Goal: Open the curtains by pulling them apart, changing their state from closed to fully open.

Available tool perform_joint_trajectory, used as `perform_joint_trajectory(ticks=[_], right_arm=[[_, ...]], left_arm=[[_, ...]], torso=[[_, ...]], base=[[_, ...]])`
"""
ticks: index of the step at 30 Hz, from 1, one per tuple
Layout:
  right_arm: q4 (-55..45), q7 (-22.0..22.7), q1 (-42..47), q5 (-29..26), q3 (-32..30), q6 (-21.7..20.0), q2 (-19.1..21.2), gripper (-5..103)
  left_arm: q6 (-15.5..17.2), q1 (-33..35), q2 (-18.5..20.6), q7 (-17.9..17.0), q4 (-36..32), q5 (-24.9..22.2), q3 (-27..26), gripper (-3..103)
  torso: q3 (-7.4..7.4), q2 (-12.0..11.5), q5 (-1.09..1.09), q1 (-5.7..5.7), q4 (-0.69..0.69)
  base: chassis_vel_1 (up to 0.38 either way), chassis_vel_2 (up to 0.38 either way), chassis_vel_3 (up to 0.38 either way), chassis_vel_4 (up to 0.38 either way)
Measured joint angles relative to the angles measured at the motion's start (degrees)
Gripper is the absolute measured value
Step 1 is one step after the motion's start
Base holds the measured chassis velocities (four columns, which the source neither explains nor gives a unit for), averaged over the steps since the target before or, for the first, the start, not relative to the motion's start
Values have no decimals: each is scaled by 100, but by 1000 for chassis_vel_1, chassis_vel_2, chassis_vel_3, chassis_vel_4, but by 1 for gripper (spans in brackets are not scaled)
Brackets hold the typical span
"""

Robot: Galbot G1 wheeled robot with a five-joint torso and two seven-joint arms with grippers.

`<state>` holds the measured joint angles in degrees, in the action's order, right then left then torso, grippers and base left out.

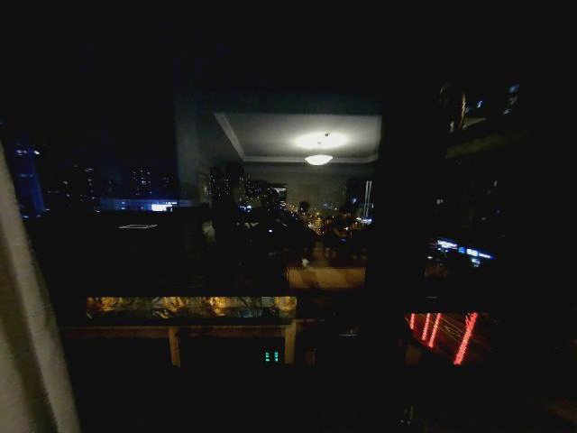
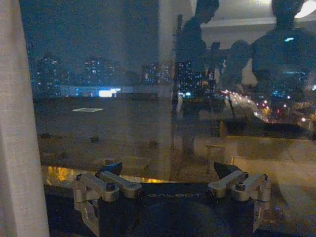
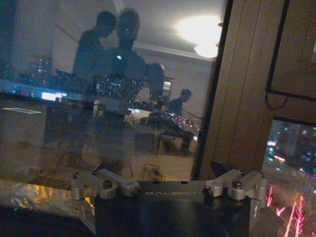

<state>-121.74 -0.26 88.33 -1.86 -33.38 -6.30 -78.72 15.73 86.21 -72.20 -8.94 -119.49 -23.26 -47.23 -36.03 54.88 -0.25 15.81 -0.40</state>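
Note:
One cream-white sheer curtain [image 1: 22, 325] hangs bunched at the far left edge of the head view, leaving the dark window bare. In the left wrist view the same curtain [image 2: 15, 123] is a pleated strip off to one side of my left gripper [image 2: 167, 170]. That gripper faces the glass, open, with nothing between its fingers. My right gripper [image 3: 165, 168] also faces the window, open and holding nothing, clear of any fabric.
The window glass [image 1: 135, 153] shows a night city and reflects the lit room and its ceiling lamp [image 1: 318, 149]. A glossy golden sill [image 1: 189, 307] runs below it. A brown wood-panelled wall [image 3: 242, 98] stands beside the right gripper.

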Motion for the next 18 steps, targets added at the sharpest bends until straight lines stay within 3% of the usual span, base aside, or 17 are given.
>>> perform_joint_trajectory(ticks=[11,18], right_arm=[[-18,-5,8,-5,-27,-73,0,100],[-47,5,8,-10,-54,-86,0,100]], left_arm=[[-134,95,86,190,52,17,-78,100],[-198,110,138,224,95,18,-124,100]], torso=[[0,0,0,0,0],[0,0,-1,0,0]], base=[[-4,-5,3,4],[-108,-104,119,115]])
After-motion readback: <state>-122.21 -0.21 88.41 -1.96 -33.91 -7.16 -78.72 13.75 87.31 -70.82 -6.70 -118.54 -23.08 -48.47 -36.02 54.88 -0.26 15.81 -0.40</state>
